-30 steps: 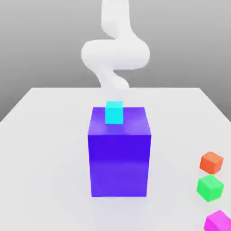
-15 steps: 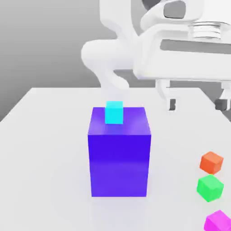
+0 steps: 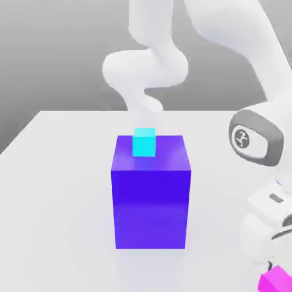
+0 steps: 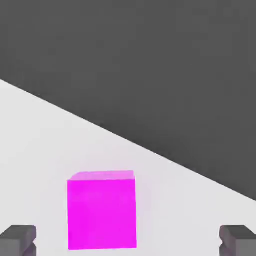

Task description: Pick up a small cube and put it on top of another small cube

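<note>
The gripper [image 4: 127, 240] stood spread wide with nothing in its hold: in the hand view its two dark grey fingertips [image 4: 17, 239] sat far apart at the picture's lower corners, and neither touched anything. Between them, nearer to one fingertip than the other, lay the small bright magenta cube [image 4: 102, 210], resting flat on the pale grey table [image 4: 40, 140] with its top face and one side face visible. Beyond the table's edge the background was plain dark grey.

In the exterior view the white robot arm [image 3: 259, 137] bent down on that view's right, its rounded wrist housing low over the table's near corner. The small magenta cube [image 3: 278, 280] showed just under it, at the bottom edge on the exterior view's right, partly cut off by the frame.

Well apart from it, near the middle of the table [image 3: 57, 188], stood a large deep blue-violet block [image 3: 150, 199]. A small cyan cube [image 3: 144, 142] sat on the block's top face, toward its far edge, upright and square to it.
</note>
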Available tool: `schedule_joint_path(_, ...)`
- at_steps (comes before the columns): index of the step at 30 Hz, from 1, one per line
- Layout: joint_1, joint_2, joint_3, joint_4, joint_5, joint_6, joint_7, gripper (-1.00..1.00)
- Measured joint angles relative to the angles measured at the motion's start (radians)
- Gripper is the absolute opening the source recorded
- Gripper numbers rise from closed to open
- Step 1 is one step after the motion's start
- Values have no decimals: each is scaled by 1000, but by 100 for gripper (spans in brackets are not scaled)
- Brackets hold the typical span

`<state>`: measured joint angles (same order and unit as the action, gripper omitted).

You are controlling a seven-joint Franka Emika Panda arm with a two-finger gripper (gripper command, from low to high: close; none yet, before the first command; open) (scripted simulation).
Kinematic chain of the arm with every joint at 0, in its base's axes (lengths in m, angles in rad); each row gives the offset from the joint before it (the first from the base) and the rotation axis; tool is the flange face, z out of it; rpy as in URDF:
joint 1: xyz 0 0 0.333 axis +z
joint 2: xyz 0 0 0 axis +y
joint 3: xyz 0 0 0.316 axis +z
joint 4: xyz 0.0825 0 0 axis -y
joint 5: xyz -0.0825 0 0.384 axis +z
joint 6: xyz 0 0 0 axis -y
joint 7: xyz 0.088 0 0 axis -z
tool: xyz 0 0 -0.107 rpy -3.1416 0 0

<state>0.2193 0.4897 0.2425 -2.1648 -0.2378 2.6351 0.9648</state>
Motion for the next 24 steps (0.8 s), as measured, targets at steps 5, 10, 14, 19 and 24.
schedule_joint_path(5, 29, 94, -34, 22, -33, 68, 24, -100)
schedule_joint_path(10, 29, 92, -34, 21, -30, 66, 21, -100)
schedule_joint_path(14, -1, -33, 9, -12, 22, -24, -14, -100)
schedule_joint_path(19, 16, -212, 75, -174, 97, -33, 28, -100)
schedule_joint_path(24, 49, -359, 123, -336, 150, -13, 89, -100)
